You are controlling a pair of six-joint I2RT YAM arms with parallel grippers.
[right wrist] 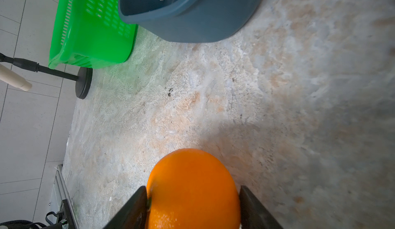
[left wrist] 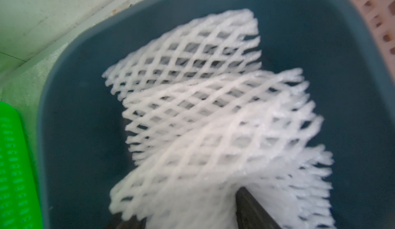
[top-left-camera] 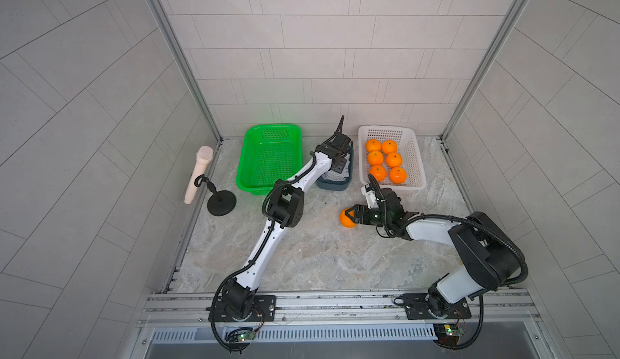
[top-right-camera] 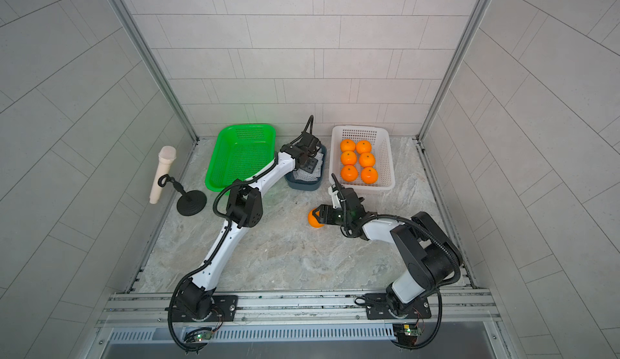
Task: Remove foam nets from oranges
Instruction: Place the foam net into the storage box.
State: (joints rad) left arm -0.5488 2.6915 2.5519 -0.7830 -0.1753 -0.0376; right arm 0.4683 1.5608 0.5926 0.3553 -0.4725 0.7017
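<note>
Left tool (top-left-camera: 341,165) over the blue tub (top-left-camera: 333,186), net (left wrist: 213,121) at its tip: held or loose, can't tell. Right tool (top-left-camera: 350,214) clamps a bare orange (right wrist: 192,185); white basket (top-left-camera: 417,173) next, I'd guess.

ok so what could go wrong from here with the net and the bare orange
1. The white foam mesh net drapes across the left gripper over the blue-grey plastic tub; it may snag on a finger and get dragged out when the arm lifts.
2. The right gripper pinches the bare round orange only at its sides over the marble-patterned table; a slip would likely send it rolling.
</note>
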